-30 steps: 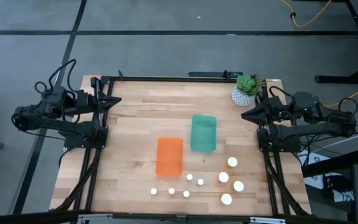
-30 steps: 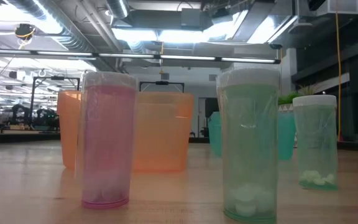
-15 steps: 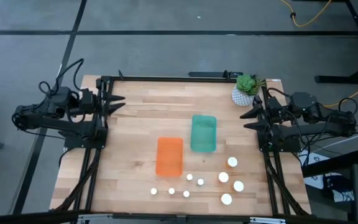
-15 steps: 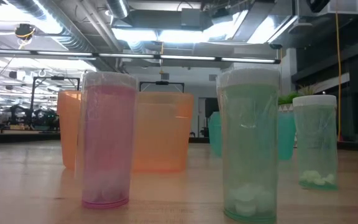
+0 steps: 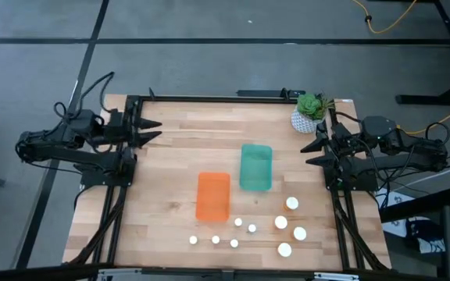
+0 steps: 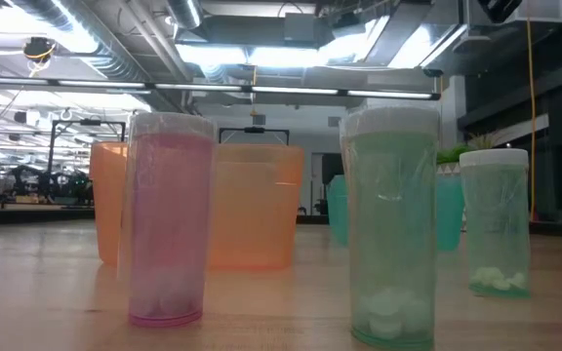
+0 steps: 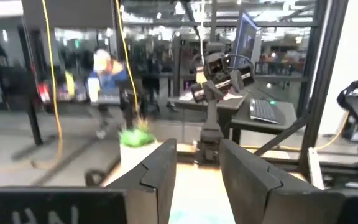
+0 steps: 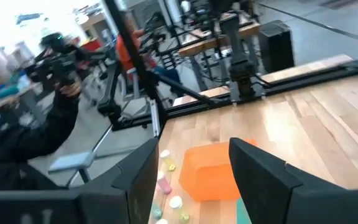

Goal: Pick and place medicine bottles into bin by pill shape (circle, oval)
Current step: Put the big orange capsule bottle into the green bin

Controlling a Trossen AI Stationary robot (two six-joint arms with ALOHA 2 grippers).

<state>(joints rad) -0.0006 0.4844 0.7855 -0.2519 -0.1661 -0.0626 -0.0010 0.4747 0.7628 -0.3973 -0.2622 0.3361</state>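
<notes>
Several white-capped medicine bottles stand upright near the table's front right: larger ones [image 5: 291, 203] [image 5: 284, 250] and smaller ones [image 5: 238, 222] [image 5: 194, 240]. The low view shows a pink bottle [image 6: 169, 219] and a green bottle [image 6: 390, 229] up close, pills at their bottoms. An orange bin [image 5: 213, 195] and a teal bin [image 5: 255, 166] stand mid-table. My left gripper [image 5: 151, 129] hovers open over the far left edge. My right gripper [image 5: 311, 153] hovers open at the right edge. Both hold nothing.
A white pot with a green plant [image 5: 308, 113] stands at the far right corner, close to my right arm. Bare wood [image 5: 178, 148] lies between the left arm and the bins. The room beyond the table shows people and other rigs.
Both grippers have opened from shut. My left gripper has also reached a little toward the table's right, farther over the wood. The bottles and the bins stand as before.
</notes>
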